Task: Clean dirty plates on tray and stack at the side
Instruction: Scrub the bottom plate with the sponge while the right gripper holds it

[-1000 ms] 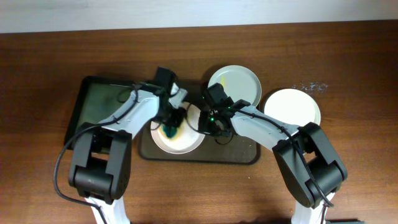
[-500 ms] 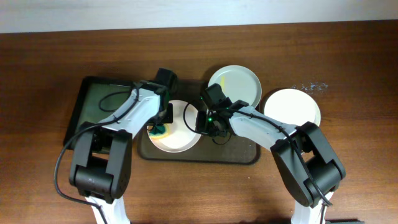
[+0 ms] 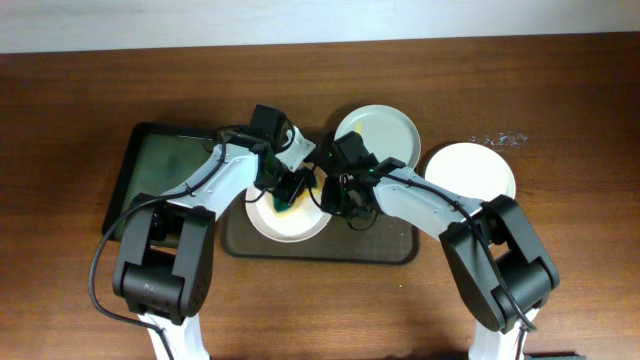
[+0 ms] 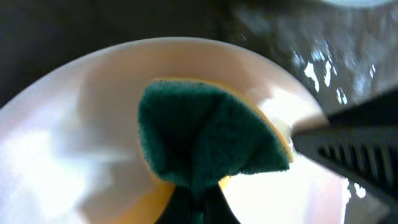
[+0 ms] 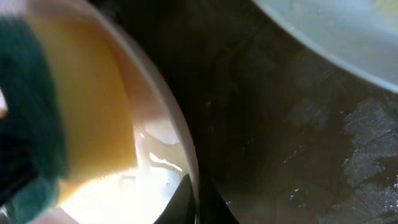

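While the left jaws are clamping the folded lower end of the sponge, they are pressing its yellow face down onto the plate. This plate is lying at the left end of the tray. The fold is probably serving to stiffen the sponge for scrubbing; yellow foam is showing behind the green layer.

The right jaws are narrowed almost fully and appear to be pinching the right rim of the same plate, with one finger on each side of it. This hold is most likely keeping the plate from sliding or turning under the sponge. The two arms are therefore meeting over one plate, one bracing and one wiping.

The tray is carrying the work so that wet residue lands on it and not on the table; glistening streaks are showing on its dark floor.

A second plate is lying at the far edge of the tray with a yellowish smear, so it is judged uncleaned. A third plate is resting on the table, right of the tray and off it. No smear is visible on it, which suggests the stacking place.
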You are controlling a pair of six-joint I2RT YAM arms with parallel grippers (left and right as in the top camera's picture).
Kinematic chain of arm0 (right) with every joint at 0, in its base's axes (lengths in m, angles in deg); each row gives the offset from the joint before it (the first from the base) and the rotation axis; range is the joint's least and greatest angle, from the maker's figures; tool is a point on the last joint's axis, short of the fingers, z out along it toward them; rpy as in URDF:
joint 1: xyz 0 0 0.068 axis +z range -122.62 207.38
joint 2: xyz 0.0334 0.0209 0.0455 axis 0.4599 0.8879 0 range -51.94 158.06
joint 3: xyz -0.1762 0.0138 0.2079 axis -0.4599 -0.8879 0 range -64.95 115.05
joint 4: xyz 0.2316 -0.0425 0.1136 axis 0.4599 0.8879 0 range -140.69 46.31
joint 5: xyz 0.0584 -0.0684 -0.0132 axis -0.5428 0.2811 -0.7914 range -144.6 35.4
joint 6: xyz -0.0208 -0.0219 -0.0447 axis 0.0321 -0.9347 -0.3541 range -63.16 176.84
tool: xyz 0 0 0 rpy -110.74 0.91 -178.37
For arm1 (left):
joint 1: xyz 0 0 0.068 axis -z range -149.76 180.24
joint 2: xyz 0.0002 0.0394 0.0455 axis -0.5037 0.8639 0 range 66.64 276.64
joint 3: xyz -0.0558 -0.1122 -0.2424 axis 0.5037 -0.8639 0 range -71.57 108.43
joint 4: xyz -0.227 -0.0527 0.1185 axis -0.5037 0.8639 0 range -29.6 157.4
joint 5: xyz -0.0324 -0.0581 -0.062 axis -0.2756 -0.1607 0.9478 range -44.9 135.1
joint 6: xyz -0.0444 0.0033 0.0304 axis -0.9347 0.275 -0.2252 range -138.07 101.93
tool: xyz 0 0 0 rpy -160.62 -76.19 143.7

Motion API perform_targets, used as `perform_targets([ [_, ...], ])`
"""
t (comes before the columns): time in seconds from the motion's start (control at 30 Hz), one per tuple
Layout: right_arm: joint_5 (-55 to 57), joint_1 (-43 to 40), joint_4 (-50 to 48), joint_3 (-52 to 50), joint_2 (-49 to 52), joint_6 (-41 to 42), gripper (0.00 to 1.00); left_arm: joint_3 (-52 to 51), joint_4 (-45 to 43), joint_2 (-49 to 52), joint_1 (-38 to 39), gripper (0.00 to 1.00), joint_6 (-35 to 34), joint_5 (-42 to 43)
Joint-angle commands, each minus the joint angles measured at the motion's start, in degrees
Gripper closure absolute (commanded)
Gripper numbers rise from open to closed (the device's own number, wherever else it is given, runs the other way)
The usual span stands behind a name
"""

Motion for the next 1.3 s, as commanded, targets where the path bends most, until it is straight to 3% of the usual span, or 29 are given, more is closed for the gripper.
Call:
perform_targets([
  [0.0,1.6,0.5,0.5,-1.1,1.4,-0.8,0.96,-0.6,5.5,1.6,0.3,1.0,0.4,-3.1],
  [0.03,1.6,0.5,0.5,-1.1,1.4,-0.8,0.96,-0.6,6.2,1.6,0.2,1.0,-3.2,-8.4],
  [0.1,1.6,0.5,0.5,-1.1,1.4,-0.8,0.96,-0.5,8.8,1.6,0.2,1.0,-20.0,-31.7],
  [0.17,1.6,0.5,0.5,-1.1,1.4,-0.8,0.96,-0.1,11.8,1.6,0.2,1.0,-31.5,-39.9],
  [0.27,1.6,0.5,0.5,-1.1,1.4,-0.8,0.96,0.3,15.4,1.6,0.3,1.0,-47.1,-41.0],
  [0.37,1.6,0.5,0.5,-1.1,1.4,-0.8,0.96,0.3,17.1,1.6,0.3,1.0,-45.9,-34.1],
  [0.5,1.6,0.5,0.4,-1.1,1.4,-0.8,0.96,0.3,17.1,1.6,0.3,1.0,-14.6,2.8],
  [0.57,1.6,0.5,0.5,-1.1,1.4,-0.8,0.96,0.3,16.8,1.6,0.3,1.0,-6.4,16.5],
  [0.63,1.6,0.5,0.5,-1.1,1.4,-0.8,0.96,0.3,14.9,1.6,-0.1,1.0,-7.2,17.4],
  [0.73,1.6,0.5,0.5,-1.1,1.4,-0.8,0.96,0.3,9.2,1.6,-1.4,1.0,-14.1,17.1],
  [0.83,1.6,0.5,0.6,-1.1,1.4,-0.8,0.96,0.3,0.7,1.6,-2.1,1.0,-26.4,4.0],
  [0.93,1.6,0.5,0.7,-1.1,1.4,-0.8,0.96,0.3,-6.9,1.6,-2.1,1.0,-35.4,-17.7],
  [1.03,1.6,0.5,0.7,-1.1,1.4,-0.8,0.96,0.3,-10.5,1.6,-2.1,1.0,-36.1,-32.0],
  [1.17,1.6,0.5,0.6,-1.1,1.4,-0.8,0.96,0.3,-6.0,1.6,-1.2,1.0,-39.3,-56.2],
  [1.27,1.6,0.5,0.4,-1.1,1.4,-0.8,0.96,0.3,-2.0,1.6,0.0,1.0,-39.2,-62.2],
])
